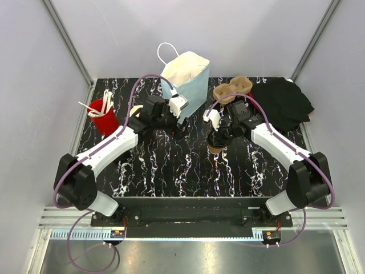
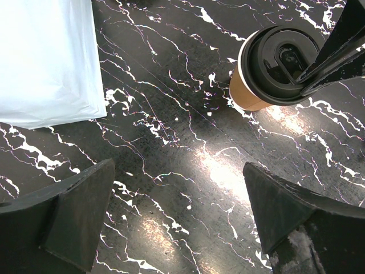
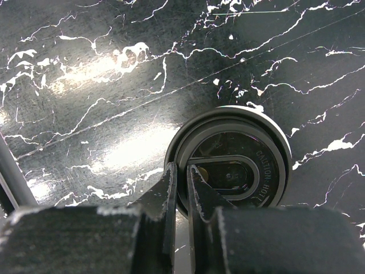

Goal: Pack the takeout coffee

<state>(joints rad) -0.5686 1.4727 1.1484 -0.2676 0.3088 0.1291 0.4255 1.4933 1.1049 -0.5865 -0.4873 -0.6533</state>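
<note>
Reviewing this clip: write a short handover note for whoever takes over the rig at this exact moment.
Left gripper: open, empty, hovering over the black marbled table between the light-blue paper bag and the cup.
Right gripper: shut on the rim of the round black plastic lid.
The small tan kraft-paper cup stands upright on the table, right of the bag.
Done: lid is on the cup; whether it is fully seated is unclear.
Left: cup not yet packed, probably goes into the bag.

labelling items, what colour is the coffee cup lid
Black lid, clearest in the left wrist view.
</note>
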